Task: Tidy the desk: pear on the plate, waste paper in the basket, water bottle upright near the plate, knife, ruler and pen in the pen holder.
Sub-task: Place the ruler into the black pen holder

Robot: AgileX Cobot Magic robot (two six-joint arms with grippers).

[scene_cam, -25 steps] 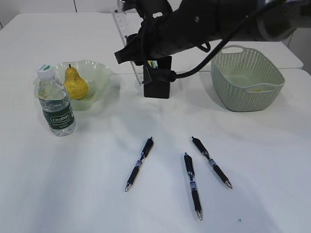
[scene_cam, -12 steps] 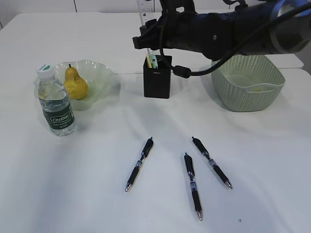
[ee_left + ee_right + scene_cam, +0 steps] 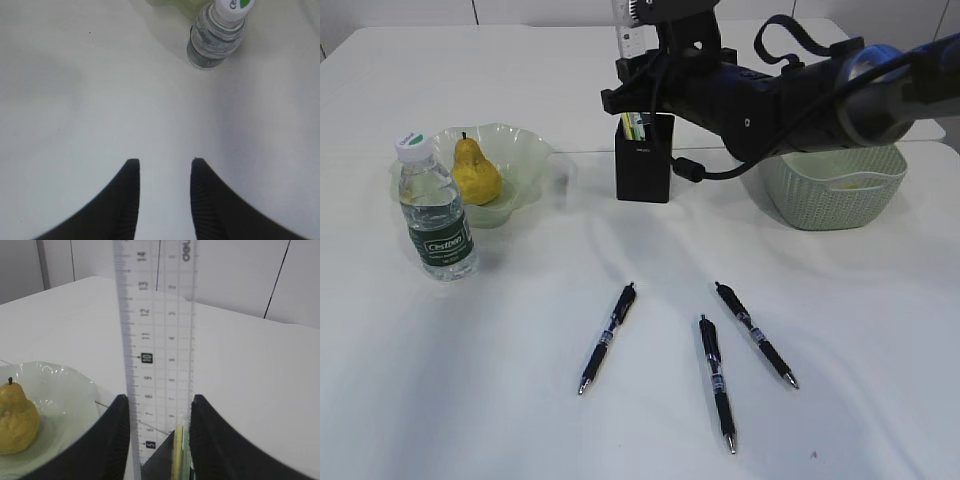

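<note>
My right gripper [image 3: 640,80] [image 3: 159,397] is shut on the clear ruler [image 3: 624,28] [image 3: 155,340], holding it upright over the black pen holder [image 3: 643,170] [image 3: 162,460]. The ruler's lower end is hidden. A yellow-green item [image 3: 634,125], possibly the knife, stands in the holder. Three black pens [image 3: 607,335] [image 3: 716,380] [image 3: 754,332] lie on the table in front. The pear [image 3: 475,172] sits on the green plate [image 3: 525,155], and the water bottle [image 3: 435,210] [image 3: 217,32] stands upright beside it. My left gripper [image 3: 164,161] hangs open over bare table. No waste paper shows clearly.
The green basket [image 3: 830,160] stands at the right, partly behind my right arm, with something pale on its floor. The table's back edge runs well behind the holder. White tabletop lies around the pens.
The right arm swung the ruler from a slant to upright and shifted right, uncovering the pen holder. The pens, bottle and pear stayed put.
</note>
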